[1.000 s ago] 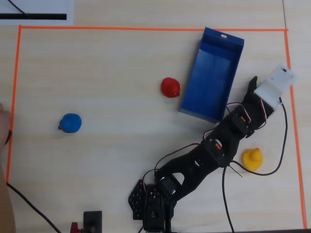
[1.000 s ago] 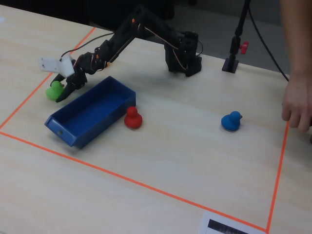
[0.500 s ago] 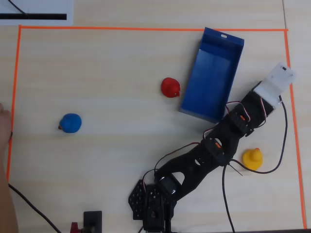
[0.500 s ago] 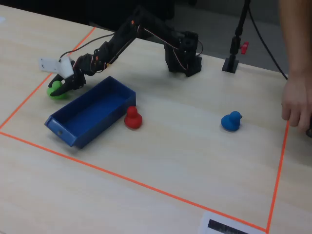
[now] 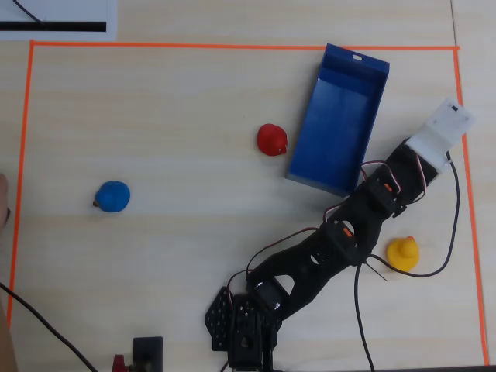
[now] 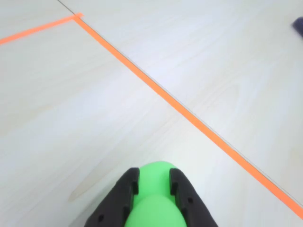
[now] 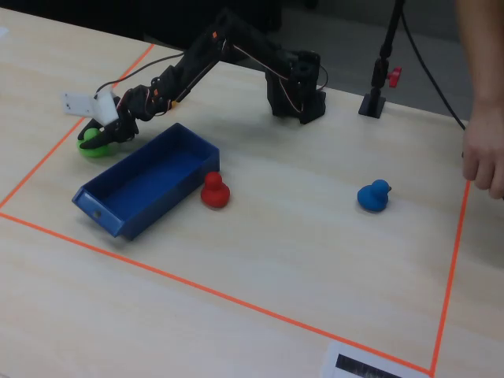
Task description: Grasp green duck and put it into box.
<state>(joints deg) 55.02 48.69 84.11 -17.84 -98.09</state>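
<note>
The green duck [image 6: 154, 198] sits between my gripper's [image 6: 154, 177] two black fingers, which press on both of its sides. In the fixed view the gripper [image 7: 101, 135] holds the green duck [image 7: 93, 145] low over the table, just left of the box and near the orange tape. The box [image 7: 150, 185] is a long dark blue tray and holds nothing. In the overhead view the box [image 5: 339, 116] lies left of my white wrist housing [image 5: 442, 132], which hides the duck and the fingers.
A red duck [image 5: 272, 139] stands beside the box's long side. A blue duck [image 5: 113, 196] is far right, a yellow duck [image 5: 403, 253] by the arm. Orange tape [image 6: 189, 116] borders the work area. A person's hand [image 7: 484, 157] rests at the right edge.
</note>
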